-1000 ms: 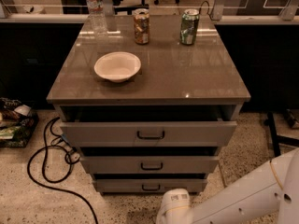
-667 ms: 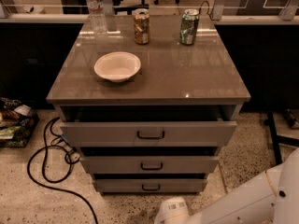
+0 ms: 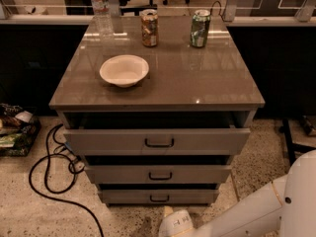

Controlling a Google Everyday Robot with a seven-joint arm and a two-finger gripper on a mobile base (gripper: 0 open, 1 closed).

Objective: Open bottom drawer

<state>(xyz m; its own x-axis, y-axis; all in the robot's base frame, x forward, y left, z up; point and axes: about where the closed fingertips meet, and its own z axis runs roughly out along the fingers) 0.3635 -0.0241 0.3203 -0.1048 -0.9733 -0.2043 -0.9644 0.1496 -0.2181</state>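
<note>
I judge this the approach step. The gripper [image 3: 174, 224] sits low at the near edge, just in front of the bottom drawer [image 3: 123, 196]; how wide it is, I cannot tell. Next I'd line up on the black handle [image 3: 159, 198], grasp it, and pull nearward.

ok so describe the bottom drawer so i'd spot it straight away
Find the grey cabinet with the white bowl on top; three drawers stack down its front. The bottom drawer is the lowest, next to the floor, with the robot's gripper just below it at the view's bottom edge. It has the narrowest, shortest front, with a small black bar handle.
</note>
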